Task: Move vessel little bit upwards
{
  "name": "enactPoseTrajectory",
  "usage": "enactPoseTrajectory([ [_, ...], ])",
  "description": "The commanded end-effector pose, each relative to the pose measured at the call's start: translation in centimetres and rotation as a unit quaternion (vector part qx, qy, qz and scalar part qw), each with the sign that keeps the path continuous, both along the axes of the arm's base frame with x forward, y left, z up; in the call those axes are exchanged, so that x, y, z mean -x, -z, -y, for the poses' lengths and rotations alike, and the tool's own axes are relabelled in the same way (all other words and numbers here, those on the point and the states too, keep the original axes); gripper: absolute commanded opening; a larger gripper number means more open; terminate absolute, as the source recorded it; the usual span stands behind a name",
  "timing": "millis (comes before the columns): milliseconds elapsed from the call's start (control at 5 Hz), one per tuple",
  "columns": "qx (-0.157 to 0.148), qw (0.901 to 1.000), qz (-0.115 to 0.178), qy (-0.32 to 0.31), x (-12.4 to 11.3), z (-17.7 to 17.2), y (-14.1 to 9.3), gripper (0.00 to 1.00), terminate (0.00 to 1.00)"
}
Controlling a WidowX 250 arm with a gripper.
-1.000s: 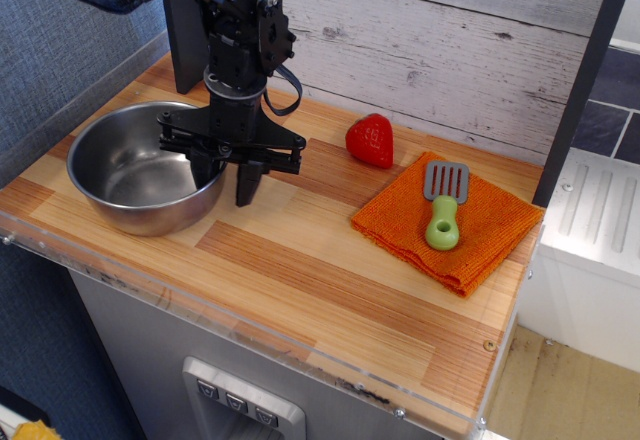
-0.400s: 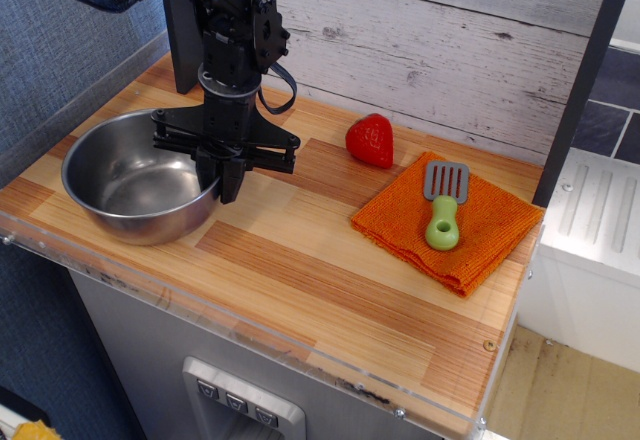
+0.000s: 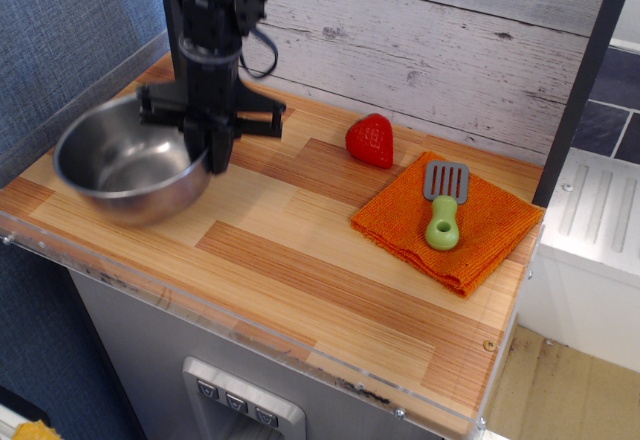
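Your gripper [image 3: 212,150] is clamped on the 3 o'clock rim of the steel bowl [image 3: 125,165], one finger inside, one outside the wall. The bowl sits at the counter's [image 3: 300,260] near-left corner, blurred and apparently lifted or tilted. From the jaws, the bowl's body lies toward 9 o'clock; a round bowl has no long axis. "Upwards" probably means toward 12 o'clock, the back wall. The strawberry [image 3: 371,140] and the spatula [image 3: 441,205] on the orange cloth [image 3: 450,225] lie well apart at 3 o'clock.
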State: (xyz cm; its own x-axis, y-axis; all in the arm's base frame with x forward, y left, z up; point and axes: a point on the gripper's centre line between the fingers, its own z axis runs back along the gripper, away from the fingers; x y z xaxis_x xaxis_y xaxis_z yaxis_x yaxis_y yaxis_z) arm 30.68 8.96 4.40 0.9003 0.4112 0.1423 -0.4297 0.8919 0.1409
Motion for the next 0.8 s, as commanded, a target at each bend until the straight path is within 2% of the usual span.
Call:
enactPoseTrajectory([
  [0, -0.007, 0.9963, 0.076, 0.038, -5.1, -0.6, -5.1, 0.00, 0.00],
  [200, -0.014, 0.9939, 0.070, 0.084, -6.6, 0.8, -4.7, 0.00, 0.00],
  [600, -0.004, 0.9883, 0.044, 0.146, -8.3, 2.7, -2.5, 0.00, 0.00],
])
